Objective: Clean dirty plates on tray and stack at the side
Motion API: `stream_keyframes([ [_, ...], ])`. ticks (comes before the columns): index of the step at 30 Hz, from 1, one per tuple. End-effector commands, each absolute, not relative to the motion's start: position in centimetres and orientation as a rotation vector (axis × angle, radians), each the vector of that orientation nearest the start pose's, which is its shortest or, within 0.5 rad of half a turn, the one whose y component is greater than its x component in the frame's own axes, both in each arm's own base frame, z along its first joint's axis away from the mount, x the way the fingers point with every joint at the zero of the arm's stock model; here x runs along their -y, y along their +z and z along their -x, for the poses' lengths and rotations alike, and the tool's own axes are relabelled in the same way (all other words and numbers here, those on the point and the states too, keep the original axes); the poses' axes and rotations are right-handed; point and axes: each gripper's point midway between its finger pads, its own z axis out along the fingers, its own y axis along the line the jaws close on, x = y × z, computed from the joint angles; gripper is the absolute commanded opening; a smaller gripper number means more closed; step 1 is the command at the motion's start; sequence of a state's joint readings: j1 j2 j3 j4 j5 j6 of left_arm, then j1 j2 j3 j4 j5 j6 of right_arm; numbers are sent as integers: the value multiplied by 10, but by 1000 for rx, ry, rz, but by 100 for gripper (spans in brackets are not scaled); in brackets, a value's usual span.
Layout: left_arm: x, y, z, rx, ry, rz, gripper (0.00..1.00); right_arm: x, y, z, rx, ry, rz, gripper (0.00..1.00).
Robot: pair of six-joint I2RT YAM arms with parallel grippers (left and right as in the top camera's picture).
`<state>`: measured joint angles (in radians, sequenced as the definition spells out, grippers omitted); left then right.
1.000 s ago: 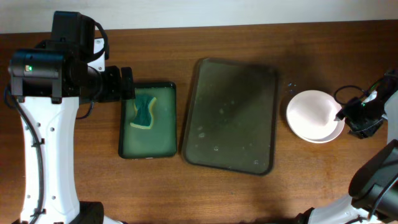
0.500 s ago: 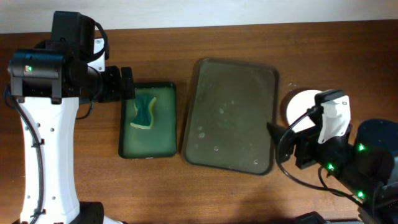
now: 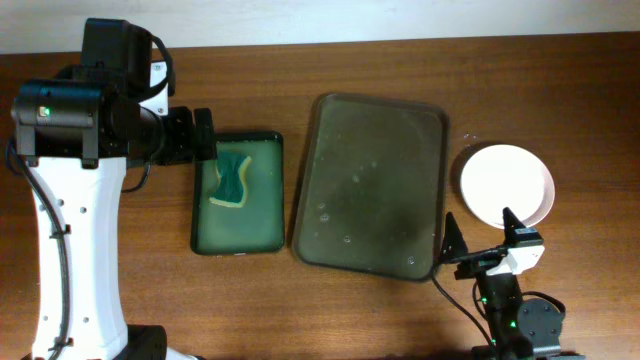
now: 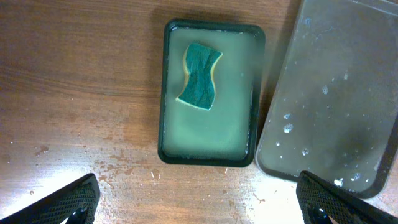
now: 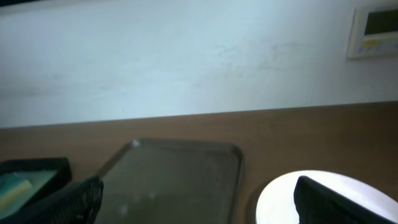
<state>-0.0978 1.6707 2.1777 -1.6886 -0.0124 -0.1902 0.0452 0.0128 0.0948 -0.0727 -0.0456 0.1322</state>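
The grey tray (image 3: 370, 185) lies in the middle of the table, wet with drops and with no plate on it. It also shows in the left wrist view (image 4: 339, 93) and the right wrist view (image 5: 174, 180). A white plate stack (image 3: 507, 185) sits to the right of the tray and shows in the right wrist view (image 5: 280, 196). My left gripper (image 3: 200, 135) is open and empty, held high by the green tub; its fingers frame bare wood (image 4: 199, 202). My right gripper (image 3: 483, 240) is open and empty at the table's front, just in front of the plate (image 5: 205, 208).
A green tub of water (image 3: 237, 240) stands left of the tray with a green and yellow sponge (image 3: 232, 178) in it. The tub (image 4: 163, 93) and sponge (image 4: 199, 84) also show in the left wrist view. A wall lies behind the table.
My right arm has swung from the right edge beside the plate across to the table's front, and the plate now shows whole. The left arm has not moved.
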Motion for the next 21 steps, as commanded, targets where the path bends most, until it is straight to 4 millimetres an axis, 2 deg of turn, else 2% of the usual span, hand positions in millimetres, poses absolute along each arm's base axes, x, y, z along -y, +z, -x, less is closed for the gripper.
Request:
stream_keyframes([
  [1,28,325,-321,-2734,-53,125,99,-17,155,-245,-1654,171,-49,98],
  [14,28,329,-318,-2721,-51,119,99,-17,156,-246,-1650,169,-51,98],
  [15,22,345,-311,-2652,28,111,99,-17,156,-246,-1650,169,-51,98],
  [16,28,368,-313,-2529,3,91,99,-17,156,-246,-1650,169,-51,98],
  [17,39,404,-316,-2328,-60,59,99,-17,156,-246,-1650,169,-51,99],
  [18,39,416,-312,-2243,-78,60,99,-17,156,-246,-1650,169,-51,98],
  [20,30,418,-302,-2153,-58,89,99,-17,156,-246,-1650,169,-51,98],
  [21,18,407,-296,-2094,-50,129,99,-17,156,-246,-1650,169,-51,98],
])
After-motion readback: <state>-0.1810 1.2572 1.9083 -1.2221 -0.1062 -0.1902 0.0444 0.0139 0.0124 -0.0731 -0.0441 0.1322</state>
